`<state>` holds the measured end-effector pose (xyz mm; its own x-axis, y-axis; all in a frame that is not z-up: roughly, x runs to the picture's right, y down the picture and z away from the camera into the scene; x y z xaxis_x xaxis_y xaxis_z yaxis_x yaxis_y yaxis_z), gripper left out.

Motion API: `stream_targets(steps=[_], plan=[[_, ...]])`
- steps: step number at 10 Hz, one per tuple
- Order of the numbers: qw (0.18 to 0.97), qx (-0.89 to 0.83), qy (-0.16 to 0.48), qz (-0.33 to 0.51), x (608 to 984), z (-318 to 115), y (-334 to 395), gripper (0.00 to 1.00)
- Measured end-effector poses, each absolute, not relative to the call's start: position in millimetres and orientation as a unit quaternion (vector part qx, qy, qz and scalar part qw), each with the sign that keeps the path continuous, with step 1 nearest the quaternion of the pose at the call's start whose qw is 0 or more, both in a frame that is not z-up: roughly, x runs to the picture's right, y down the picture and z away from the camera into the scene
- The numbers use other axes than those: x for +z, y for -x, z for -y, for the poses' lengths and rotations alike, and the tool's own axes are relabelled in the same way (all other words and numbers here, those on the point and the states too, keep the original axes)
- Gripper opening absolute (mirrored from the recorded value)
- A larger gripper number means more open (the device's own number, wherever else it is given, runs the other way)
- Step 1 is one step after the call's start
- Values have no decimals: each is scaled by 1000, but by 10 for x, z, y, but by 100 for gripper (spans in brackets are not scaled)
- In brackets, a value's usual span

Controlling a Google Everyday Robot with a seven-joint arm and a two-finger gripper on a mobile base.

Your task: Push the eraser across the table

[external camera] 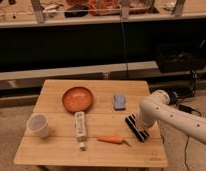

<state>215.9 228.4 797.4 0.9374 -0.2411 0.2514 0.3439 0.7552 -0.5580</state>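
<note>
Carrot (113, 139) lies nearest me on the table (56, 152), just left of the gripper, its thin end pointing right. Further left of the gripper sit a white bar (80, 128) and then a white cup (38, 125). The gripper is angled near the table's right edge. It is above bare table, claw pinched shut around nothing (a blunt pusher, I reckon). Behind the gripper are a blue-grey pad (119, 102) and, leftward, an orange plate (77, 99). Pressing at one end could spin the eraser instead of sliding it or shunt the carrot, and a rightward shove could drop it off the edge.
</note>
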Motion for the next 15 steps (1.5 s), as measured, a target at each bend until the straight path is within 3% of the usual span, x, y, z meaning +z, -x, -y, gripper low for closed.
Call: stream_targets(steps=[15], plan=[[934, -168, 302, 86, 8024, -2367, -2173, 1]])
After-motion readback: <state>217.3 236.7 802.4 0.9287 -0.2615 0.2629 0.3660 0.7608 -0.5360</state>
